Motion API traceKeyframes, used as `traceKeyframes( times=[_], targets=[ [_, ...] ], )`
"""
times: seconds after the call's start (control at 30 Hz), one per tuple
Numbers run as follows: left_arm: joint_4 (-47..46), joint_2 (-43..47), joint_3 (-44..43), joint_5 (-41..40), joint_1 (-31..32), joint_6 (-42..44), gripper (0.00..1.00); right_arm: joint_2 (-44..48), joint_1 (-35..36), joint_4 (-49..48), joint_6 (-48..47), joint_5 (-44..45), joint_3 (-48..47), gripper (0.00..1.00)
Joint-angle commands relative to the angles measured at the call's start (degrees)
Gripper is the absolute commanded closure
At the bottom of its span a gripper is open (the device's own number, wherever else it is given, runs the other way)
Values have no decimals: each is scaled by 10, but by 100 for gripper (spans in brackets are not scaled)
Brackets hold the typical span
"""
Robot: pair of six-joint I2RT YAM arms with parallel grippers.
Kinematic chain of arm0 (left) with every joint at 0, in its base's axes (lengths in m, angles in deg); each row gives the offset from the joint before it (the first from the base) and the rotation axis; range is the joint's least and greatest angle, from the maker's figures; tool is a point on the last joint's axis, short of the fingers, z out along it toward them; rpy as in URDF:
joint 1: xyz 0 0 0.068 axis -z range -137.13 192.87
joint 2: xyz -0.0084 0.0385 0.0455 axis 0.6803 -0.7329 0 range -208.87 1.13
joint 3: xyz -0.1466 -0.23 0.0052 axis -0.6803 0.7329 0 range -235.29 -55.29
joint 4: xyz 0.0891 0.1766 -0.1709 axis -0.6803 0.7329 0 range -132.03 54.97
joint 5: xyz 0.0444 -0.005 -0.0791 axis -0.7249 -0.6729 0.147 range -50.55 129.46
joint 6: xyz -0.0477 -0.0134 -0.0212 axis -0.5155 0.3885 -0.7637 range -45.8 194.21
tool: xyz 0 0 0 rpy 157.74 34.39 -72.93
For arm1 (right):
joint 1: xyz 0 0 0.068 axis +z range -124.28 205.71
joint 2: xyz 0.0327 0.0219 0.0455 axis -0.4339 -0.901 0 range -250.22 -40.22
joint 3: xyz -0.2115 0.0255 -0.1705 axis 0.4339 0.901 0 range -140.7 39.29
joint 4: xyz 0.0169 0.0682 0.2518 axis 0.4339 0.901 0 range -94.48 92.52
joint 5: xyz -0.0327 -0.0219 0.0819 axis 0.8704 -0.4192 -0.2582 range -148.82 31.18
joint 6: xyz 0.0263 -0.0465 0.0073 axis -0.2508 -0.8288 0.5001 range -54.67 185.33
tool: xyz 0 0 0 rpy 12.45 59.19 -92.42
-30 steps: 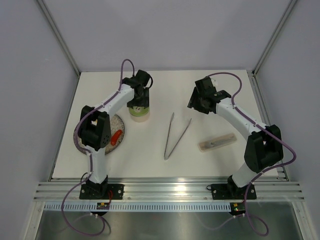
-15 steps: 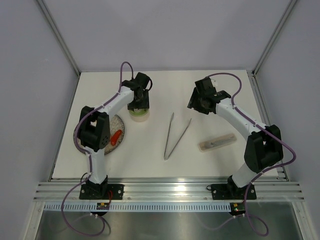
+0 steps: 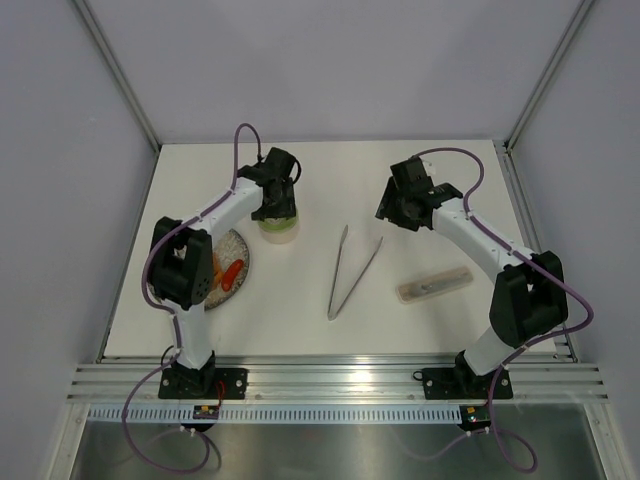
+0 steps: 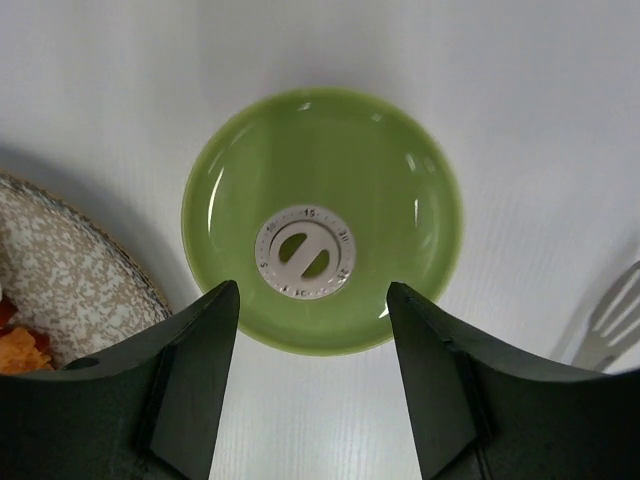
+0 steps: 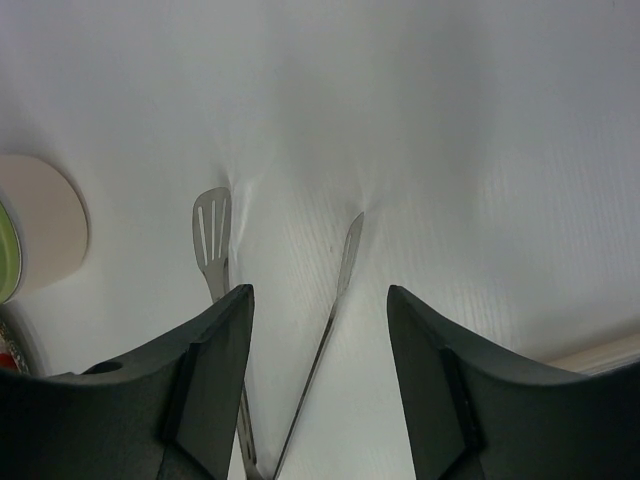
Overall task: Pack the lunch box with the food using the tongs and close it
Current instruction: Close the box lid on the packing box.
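Two jaws inspected, both standing part open with nothing between the pads. My left gripper [image 4: 312, 300] hangs over the lunch box [image 3: 278, 230], which sits at the far left of the table [image 3: 300, 300] just beside the speckled plate [image 4: 70, 270]. Its green lid [image 4: 320, 215] is on, so no food can go in yet. I cannot tell from the wrist view whether the pads touch the lid's rim; I judge them to be above it. The lid looks smooth, glossy and light, with a small white dial at its centre. The outer rim is the place to take it, squarely, since a slanted pinch could slip off the gloss. A red sausage [image 3: 232, 272] and an orange chunk [image 4: 20, 350] lie on the plate, and the rest of the food is hidden under my left arm. My right gripper [image 5: 318, 300] hovers over the far, open tips of the tongs [image 3: 350, 275], which lie flat at mid-table with the joined end toward the near edge. They are thin, springy steel, light and slick, with little height above the table to catch. I would grip across both arms about mid-length, so that my squeeze works the tips. A translucent case [image 3: 433, 285] lies to the right, apart from the tongs
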Motion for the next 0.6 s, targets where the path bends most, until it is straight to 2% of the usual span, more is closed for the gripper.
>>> traceKeyframes(
  times=[0.0,0.07,0.2,0.5,0.57],
  targets=[
    [-47,-7,64,15,-7,-35,36,26,2,-9,2,17,7,37],
    [-59,-13,100,47,-8,-48,36,26,3,-8,0,17,9,37],
    [-52,-10,100,44,-7,-48,37,27,3,-7,-2,15,9,36],
    [1,123,20,-3,-3,-13,35,56,3,13,-22,57,-15,36],
    [-10,177,31,9,-3,1,34,75,2,17,-34,74,-18,22]
  ],
)
